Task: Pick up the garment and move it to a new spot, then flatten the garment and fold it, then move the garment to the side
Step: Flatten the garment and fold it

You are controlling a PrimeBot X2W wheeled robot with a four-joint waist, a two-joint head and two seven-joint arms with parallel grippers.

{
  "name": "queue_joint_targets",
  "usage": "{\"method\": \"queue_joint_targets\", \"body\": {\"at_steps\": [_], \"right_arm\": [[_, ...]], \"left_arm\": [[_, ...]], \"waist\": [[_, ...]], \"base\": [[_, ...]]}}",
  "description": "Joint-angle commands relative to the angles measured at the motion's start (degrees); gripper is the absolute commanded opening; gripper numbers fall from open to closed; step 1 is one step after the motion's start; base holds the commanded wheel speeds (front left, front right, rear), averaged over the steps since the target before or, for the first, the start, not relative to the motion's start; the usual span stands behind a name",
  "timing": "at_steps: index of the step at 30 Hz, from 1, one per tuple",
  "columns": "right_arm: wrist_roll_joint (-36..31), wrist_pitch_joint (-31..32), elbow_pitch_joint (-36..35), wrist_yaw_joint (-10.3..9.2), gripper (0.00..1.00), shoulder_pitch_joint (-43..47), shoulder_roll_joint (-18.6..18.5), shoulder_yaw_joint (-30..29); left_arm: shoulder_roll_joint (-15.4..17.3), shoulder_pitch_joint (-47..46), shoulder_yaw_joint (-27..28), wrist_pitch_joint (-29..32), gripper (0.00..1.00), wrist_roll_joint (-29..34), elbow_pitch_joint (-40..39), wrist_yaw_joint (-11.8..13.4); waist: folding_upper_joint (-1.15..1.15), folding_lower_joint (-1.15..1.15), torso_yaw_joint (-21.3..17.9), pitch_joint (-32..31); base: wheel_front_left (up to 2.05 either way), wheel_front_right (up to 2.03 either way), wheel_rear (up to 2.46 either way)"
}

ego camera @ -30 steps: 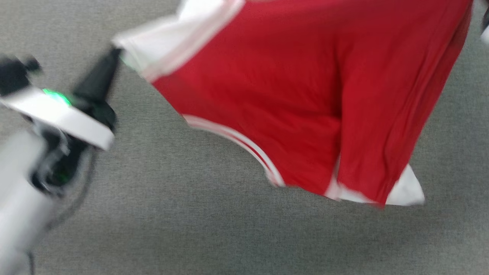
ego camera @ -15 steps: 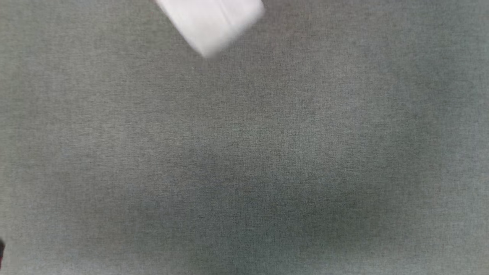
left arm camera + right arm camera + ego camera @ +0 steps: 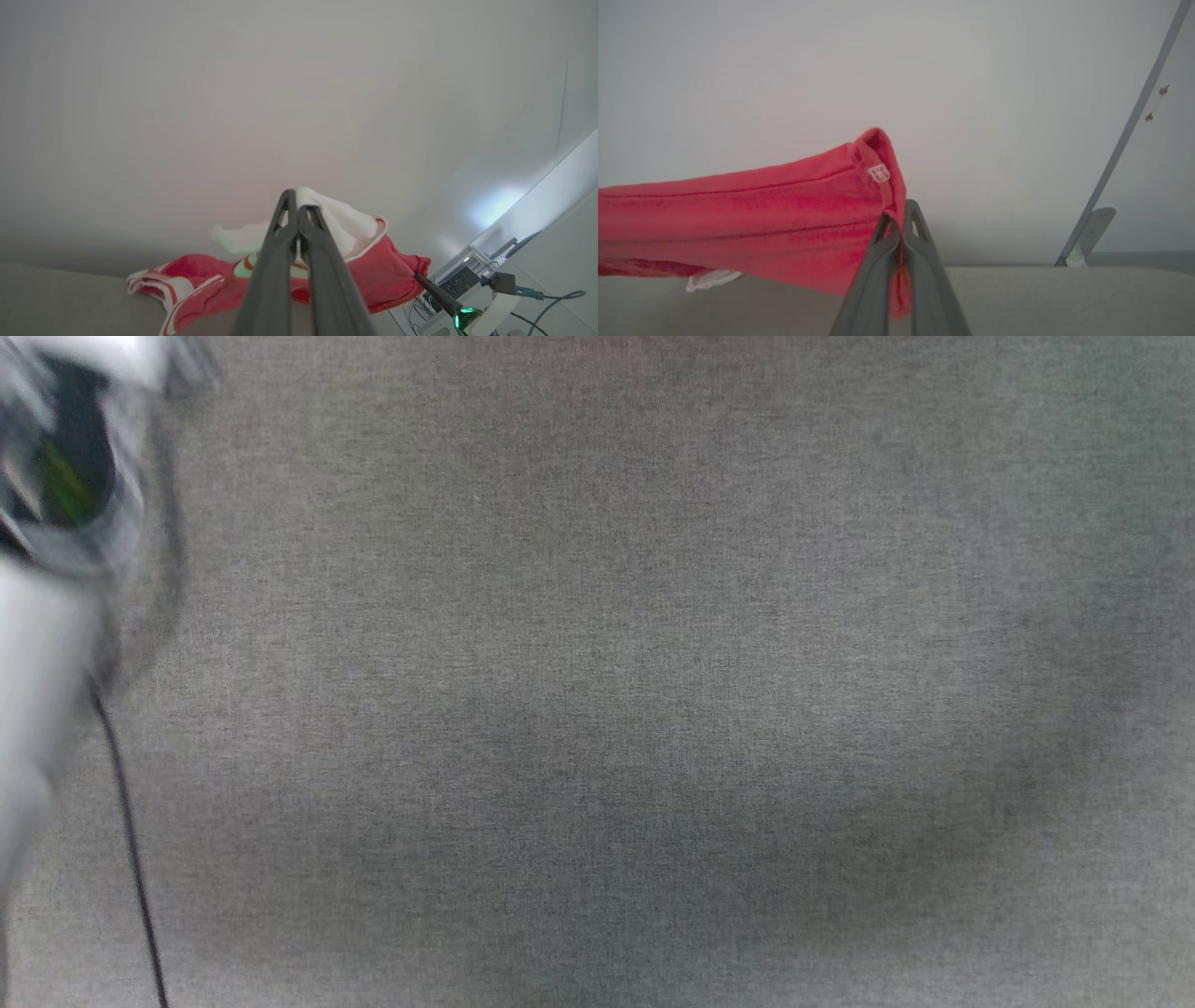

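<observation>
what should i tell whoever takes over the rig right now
Grippers: left gripper shut on the garment at its white sleeve; right gripper shut on a red edge of it.
Where: garment held up between the two over the grey table, not laid out; whether its low end touches is unclear.
Done: pickup.
Left: set it down at the new spot, flatten, fold, move it to the side.

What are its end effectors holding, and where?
Both hold the garment: left end effector pinches its white sleeve, right end effector a red hemmed edge.
</observation>
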Motion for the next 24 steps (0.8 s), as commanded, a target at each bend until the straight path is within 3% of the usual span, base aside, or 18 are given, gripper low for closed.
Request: {"method": "queue_joint_targets", "body": {"at_steps": [1,5,11,24], "right_arm": [[0.76,-0.32,-0.69,-0.28,0.00,1.93,-0.66,0.45],[6.24,-0.43,-6.91,-0.28,0.00,13.83,-3.50,2.96],[13.46,0.09,-18.72,-0.15,0.00,32.02,-8.25,4.59],[17.76,4.39,-37.95,-0.15,0.00,61.45,-13.18,-3.89]], "left_arm": [[0.61,2.04,-0.15,-0.64,0.00,0.43,-0.75,0.16],[1.12,16.43,-0.29,-2.08,0.00,-1.67,-8.27,0.16],[0.37,33.88,-0.31,-2.40,0.00,0.16,-17.55,0.16],[3.85,59.03,2.18,-2.41,0.00,5.32,-33.45,0.16]], "waist": [[0.00,0.00,-0.01,-0.16],[0.00,0.00,0.14,-1.19],[0.00,0.00,0.45,-3.53],[0.00,0.00,0.18,-6.98]], "base": [[0.00,0.00,0.00],[0.00,0.00,0.00],[0.00,0.00,0.00],[0.00,0.00,0.00]]}}
